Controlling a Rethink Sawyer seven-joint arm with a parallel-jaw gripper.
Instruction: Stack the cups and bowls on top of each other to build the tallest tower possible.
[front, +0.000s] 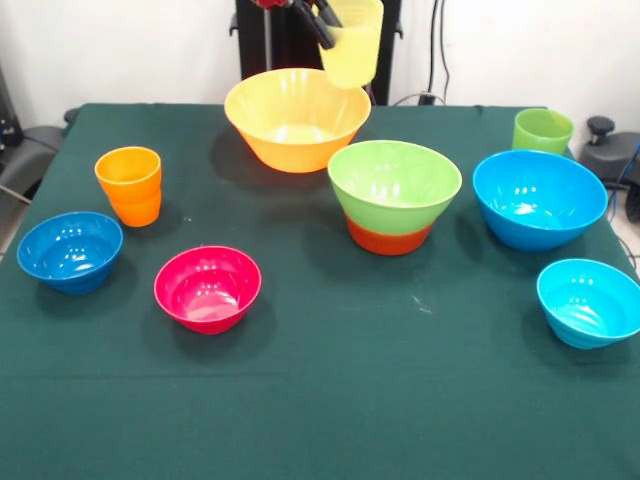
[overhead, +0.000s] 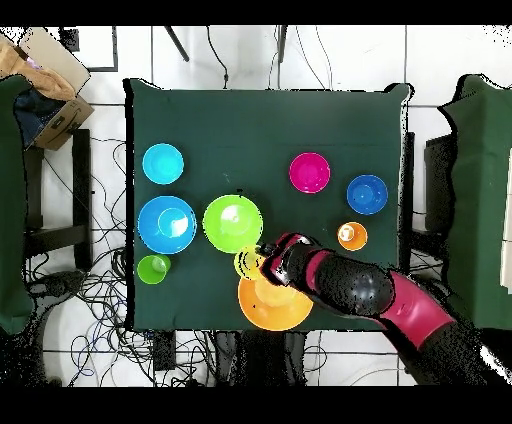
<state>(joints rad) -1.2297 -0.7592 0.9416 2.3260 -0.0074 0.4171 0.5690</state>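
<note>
Front camera low across the table (front: 320, 400); overhead looks down, perhaps higher

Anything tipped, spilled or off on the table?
Nothing spilled or knocked over. Only oddity: the pale yellow cup hangs tilted in the pincer above the big yellow-orange bowl, not on the light green bowl.

We see a thick, rounded arm (overhead: 375, 293) with a glossy red shell and black speckled sections at its joints. Its gripper (front: 322, 22) is dark, with slim black parts below a small red piece.
</note>
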